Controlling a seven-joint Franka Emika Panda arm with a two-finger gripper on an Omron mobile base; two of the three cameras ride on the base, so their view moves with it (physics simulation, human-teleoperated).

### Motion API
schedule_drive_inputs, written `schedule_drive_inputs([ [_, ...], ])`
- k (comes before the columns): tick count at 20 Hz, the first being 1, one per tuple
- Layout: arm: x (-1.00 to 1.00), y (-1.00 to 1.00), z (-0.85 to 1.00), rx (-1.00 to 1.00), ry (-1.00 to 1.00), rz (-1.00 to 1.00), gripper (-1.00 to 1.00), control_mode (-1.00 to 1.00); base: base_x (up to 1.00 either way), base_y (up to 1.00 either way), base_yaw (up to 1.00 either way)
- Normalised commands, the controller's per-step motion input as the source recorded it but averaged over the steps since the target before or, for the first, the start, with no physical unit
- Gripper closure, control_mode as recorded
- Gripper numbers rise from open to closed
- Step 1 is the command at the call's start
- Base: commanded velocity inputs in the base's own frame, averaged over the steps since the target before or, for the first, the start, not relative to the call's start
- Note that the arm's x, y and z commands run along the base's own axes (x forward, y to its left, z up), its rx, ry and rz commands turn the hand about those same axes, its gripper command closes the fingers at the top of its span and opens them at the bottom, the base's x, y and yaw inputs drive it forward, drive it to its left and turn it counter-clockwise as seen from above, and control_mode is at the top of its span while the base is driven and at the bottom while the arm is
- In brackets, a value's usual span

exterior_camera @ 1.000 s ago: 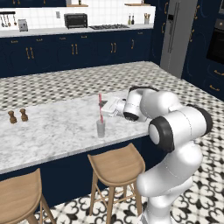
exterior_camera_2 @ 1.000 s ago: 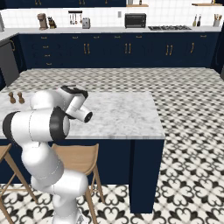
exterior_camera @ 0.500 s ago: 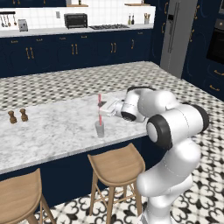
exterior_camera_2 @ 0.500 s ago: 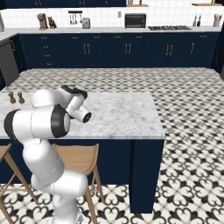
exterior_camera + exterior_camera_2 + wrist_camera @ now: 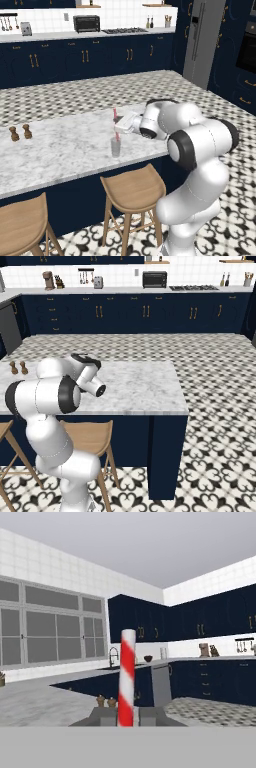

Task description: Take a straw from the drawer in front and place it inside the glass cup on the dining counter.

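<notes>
Since a second ago the wrist has drawn a little nearer the glass cup [image 5: 115,147], while the straw [image 5: 115,124] stays upright with its lower end in the cup; the base has not moved and the scene sits the same in both base views.

From the left base view the straw stands near vertical, its pink-red length rising well above the rim, which suits the job: a thin stick taller than the tumbler has to go in end-first from above, or it would knock the rim and tip the cup. The cup stands on the white marble table [image 5: 60,150], near the front edge above the wooden stools [image 5: 134,187], well apart from the two brown shakers [image 5: 20,132].

The tool [image 5: 126,714] is turned sideways, level with the straw's upper half. In the hand view the jaws are closed tight on the straw, one fingertip [image 5: 102,716] either side. I judge the placing nearly done: what remains is letting go so the straw settles against the rim.
</notes>
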Motion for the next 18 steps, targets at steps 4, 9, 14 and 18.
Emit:
schedule_drive_inputs([
  [4, -0.06, -0.02, 0.0, 0.0, -0.07, 0.0, 1.0, -1.0, 0.0, 0.0, 0.0],
  [9, 0.0, 0.0, 0.0, 0.0, -0.02, 0.0, 1.0, -1.0, 0.0, 0.0, 0.0],
  [14, -0.04, 0.0, -0.11, 0.0, 0.0, 0.0, 1.0, -1.0, 0.0, 0.0, 0.0],
  [18, -0.01, 0.0, -0.23, 0.0, 0.0, 0.0, 1.0, -1.0, 0.0, 0.0, 0.0],
])
